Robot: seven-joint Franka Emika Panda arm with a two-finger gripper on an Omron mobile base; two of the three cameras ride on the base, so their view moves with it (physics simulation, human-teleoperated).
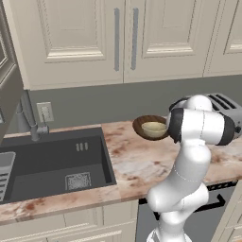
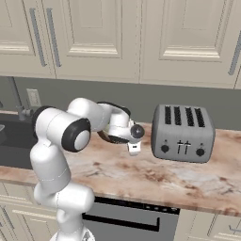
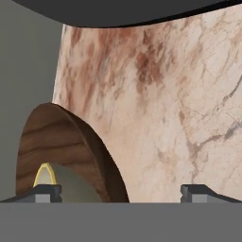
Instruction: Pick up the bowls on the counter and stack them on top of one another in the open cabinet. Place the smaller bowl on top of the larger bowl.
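The larger bowl [image 1: 142, 126], dark brown and shallow, sits on the counter [image 1: 137, 165] near the back wall. The smaller bowl [image 1: 154, 128], pale olive-tan, rests inside it. In the hand view the larger bowl [image 3: 66, 146] fills the lower left, with the smaller bowl [image 3: 45, 176] peeking out by the left fingertip. My gripper [image 3: 121, 194] is open and low beside the bowls. One fingertip is over the brown bowl's inside, the other over bare counter [image 3: 179, 118]. Nothing is held. From the right, the gripper [image 2: 134, 148] hangs just in front of the brown rim [image 2: 107, 137]. The open cabinet is out of view.
A silver four-slot toaster [image 2: 182, 133] stands on the counter just right of the bowls. A dark sink [image 1: 52, 163] with a faucet [image 1: 30, 118] lies to the left. Closed cream wall cabinets with bar handles [image 1: 125, 40] hang above. A dark appliance front [image 2: 127, 221] sits below the counter edge.
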